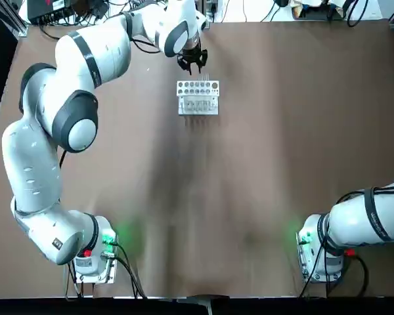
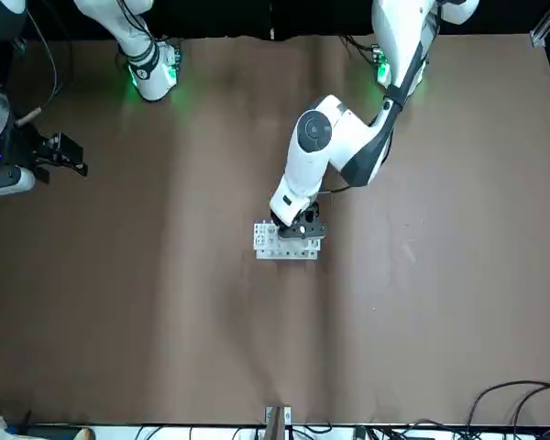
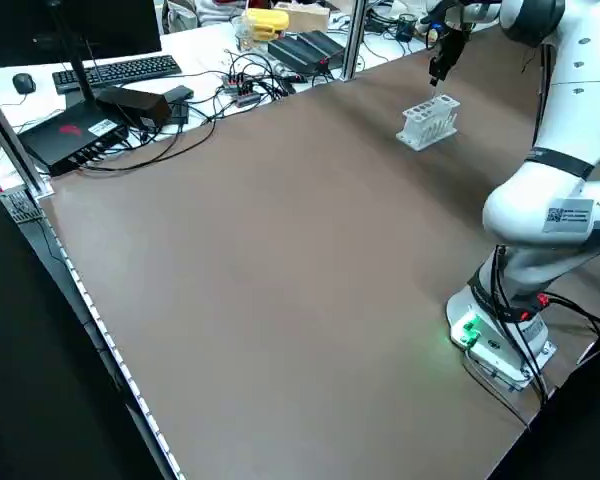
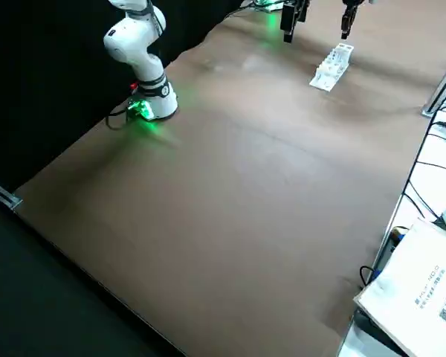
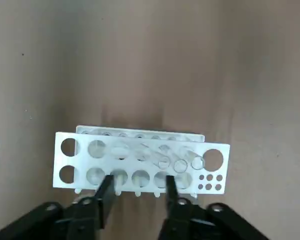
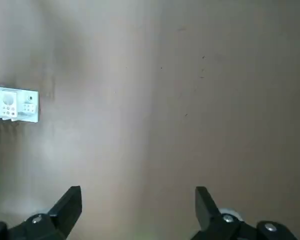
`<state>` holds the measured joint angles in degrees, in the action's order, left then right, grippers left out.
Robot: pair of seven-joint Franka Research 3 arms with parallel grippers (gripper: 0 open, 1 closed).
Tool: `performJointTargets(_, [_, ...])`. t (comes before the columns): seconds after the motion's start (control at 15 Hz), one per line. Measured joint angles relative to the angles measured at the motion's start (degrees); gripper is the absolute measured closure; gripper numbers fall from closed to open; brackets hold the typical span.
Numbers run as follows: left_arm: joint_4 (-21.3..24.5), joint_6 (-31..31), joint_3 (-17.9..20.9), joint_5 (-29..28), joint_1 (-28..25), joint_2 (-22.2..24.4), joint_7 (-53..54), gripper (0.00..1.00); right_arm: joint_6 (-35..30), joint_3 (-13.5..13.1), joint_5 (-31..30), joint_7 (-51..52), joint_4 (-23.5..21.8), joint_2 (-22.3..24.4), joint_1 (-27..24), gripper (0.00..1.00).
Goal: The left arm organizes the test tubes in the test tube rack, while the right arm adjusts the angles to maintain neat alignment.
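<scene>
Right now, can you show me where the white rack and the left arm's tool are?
test tube rack (image 1: 197,97): top view, middle of its holed top plate.
left tool (image 5: 138,192): left wrist view, gap midway between its two black fingertips.

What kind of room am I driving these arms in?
Most likely a robotics lab workcell, not a wet lab. Two bench-mounted arms share a brown table that carries only a test tube rack. A side bench holds a keyboard, a tangle of cables and black electronics boxes.

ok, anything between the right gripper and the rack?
Nothing. In the right wrist view only bare brown table lies between the open right gripper and the rack. The front view shows the same.
</scene>
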<state>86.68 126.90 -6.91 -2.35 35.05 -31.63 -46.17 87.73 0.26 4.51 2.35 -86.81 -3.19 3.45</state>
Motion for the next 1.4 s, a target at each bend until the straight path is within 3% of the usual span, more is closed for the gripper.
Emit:
performJointTargets(0.07, [-0.13, 0.01, 0.03, 0.00, -0.01, 0.00, 0.00, 0.48, 0.00, 0.01, 0.00, 0.00, 0.00, 0.00, 0.00, 0.00])
performJointTargets(0.2, [-0.64, 0.01, 0.08, 0.00, -0.13, 0.02, 0.00, 0.41, 0.00, 0.04, 0.00, 0.00, 0.00, 0.00, 0.01, 0.00])
performJointTargets(0.53, [-1.52, -1.24, 0.21, -0.05, -0.98, 2.38, 0.00, 0.01, 0.02, 0.07, 0.00, 0.00, 0.00, 0.00, 0.01, 0.00])
performJointTargets(0.93, [-1.57, -9.87, 0.30, -0.59, -4.72, 8.36, 1.35, 0.00, 0.09, 0.32, 0.04, 0.04, 0.03, 0.00, 1.24, 0.00])
performJointTargets(1.4, [-1.57, -24.21, 0.11, -0.60, -10.79, 15.18, 12.11, 0.00, 3.84, 0.42, 0.13, 0.02, 0.01, -0.04, 5.58, 0.00])
